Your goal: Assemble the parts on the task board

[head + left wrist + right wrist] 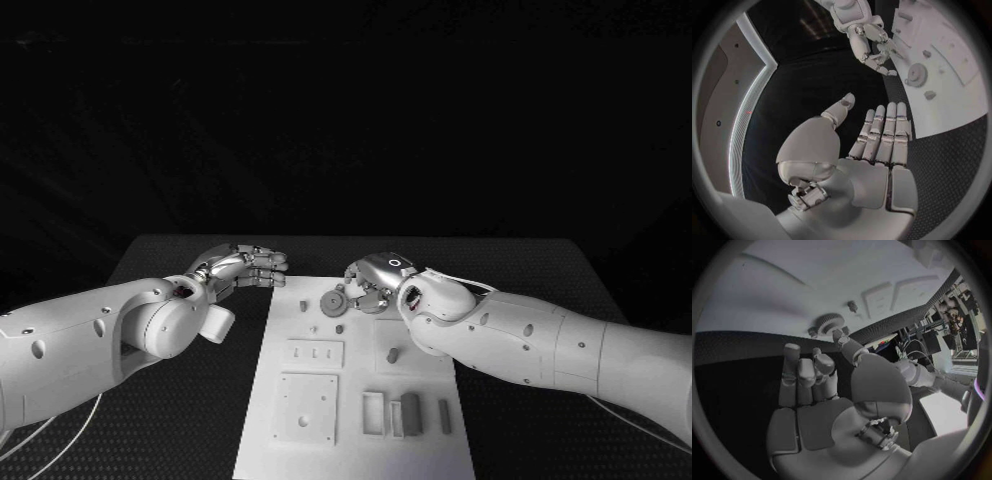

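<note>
Task board (pixel 361 400) lies lengthwise in the middle of the black table (pixel 188 400), running from near edge toward far. Grey parts sit on it: a gear (pixel 335 301) at the far end, a short peg (pixel 394 354) mid-board toward the right, an upright block (pixel 411 412) among the slots near the robot.

Right hand (pixel 378 285) is over the far end of the board, just right of the gear, fingers bent down toward it. Right wrist view puts the fingertips (pixel 837 334) at the gear (pixel 829 322), close or touching; a closed grip cannot be told from these views.

Left hand (pixel 242 265) hangs off the board's far-left corner, over bare table. Left wrist view shows the fingers (pixel 886 130) straight and side by side, thumb apart, nothing held.

Judgement: step in hand is the gear, either picking it up or seating it. Next move calls for a sure pinch on the rim, then a level lift or press without tilting.
</note>
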